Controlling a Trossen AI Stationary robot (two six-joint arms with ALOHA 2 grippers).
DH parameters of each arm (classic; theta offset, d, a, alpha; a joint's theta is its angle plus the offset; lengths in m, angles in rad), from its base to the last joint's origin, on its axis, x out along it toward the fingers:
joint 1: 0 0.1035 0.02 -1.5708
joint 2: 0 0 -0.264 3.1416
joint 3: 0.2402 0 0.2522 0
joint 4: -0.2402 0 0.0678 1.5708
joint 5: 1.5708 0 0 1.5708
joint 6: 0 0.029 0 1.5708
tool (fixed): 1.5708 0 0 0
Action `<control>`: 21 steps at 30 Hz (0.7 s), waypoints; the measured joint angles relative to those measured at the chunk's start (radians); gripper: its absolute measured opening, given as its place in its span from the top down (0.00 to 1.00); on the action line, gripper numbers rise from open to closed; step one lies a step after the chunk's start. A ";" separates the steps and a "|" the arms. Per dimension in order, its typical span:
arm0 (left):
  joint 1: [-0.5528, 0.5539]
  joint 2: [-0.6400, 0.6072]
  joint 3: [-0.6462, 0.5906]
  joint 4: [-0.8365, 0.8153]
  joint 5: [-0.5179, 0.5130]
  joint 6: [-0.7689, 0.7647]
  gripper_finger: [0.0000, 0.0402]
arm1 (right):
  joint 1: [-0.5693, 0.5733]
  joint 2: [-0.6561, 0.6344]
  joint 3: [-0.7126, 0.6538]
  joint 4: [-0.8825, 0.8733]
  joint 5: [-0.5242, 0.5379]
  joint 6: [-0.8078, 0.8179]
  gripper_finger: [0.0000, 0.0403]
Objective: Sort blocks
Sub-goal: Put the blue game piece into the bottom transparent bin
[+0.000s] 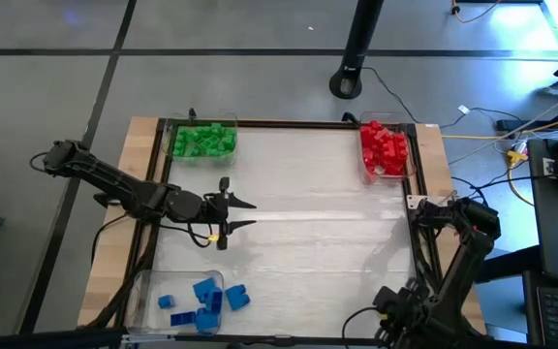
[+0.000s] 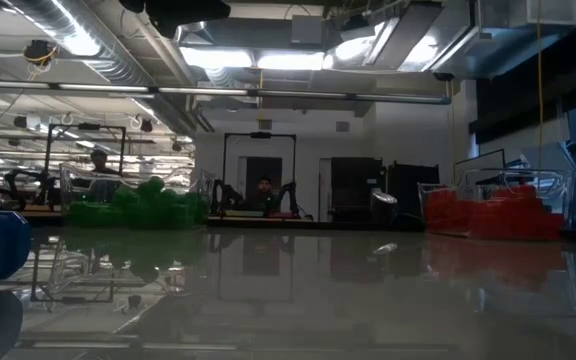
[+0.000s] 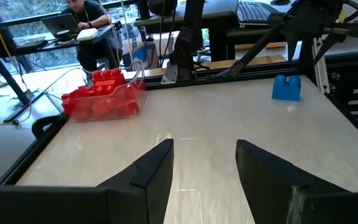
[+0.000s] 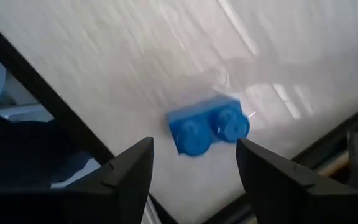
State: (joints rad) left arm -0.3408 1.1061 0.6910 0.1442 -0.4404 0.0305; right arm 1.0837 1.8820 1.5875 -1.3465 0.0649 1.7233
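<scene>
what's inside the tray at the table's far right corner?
The tray holds a pile of red blocks only. Blocks lower in the pile are covered, so a count isn't possible.

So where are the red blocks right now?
In the high view the red blocks fill a clear tray at the table's far right corner, opposite the green blocks.

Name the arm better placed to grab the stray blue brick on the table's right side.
Right. The right pincer, open, hovers just above the blue brick, which lies straight ahead of its fingers. The left pincer, also open, is far from that brick.
</scene>
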 joint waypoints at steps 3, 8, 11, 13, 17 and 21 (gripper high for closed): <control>0.000 0.000 0.000 0.001 0.000 0.001 0.59 | 0.001 0.000 0.000 -0.001 0.042 -0.051 0.43; 0.000 0.000 0.000 0.001 0.000 0.000 0.59 | 0.003 0.030 0.001 0.015 0.005 -0.180 0.43; 0.000 0.000 0.000 0.001 0.000 -0.001 0.59 | 0.004 0.057 0.001 0.012 -0.099 -0.282 0.43; 0.000 0.000 0.000 0.001 0.000 -0.002 0.59 | 0.015 0.080 0.001 0.008 -0.171 -0.350 0.43; 0.000 0.000 0.000 0.001 0.000 -0.004 0.59 | 0.035 0.123 0.001 -0.016 -0.188 -0.414 0.43; 0.000 0.000 0.000 0.002 0.000 -0.006 0.59 | 0.036 0.160 -0.011 -0.079 -0.170 -0.445 0.43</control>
State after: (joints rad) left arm -0.3405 1.1061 0.6910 0.1463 -0.4404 0.0249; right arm 1.1200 2.0419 1.5767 -1.4259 -0.1055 1.2778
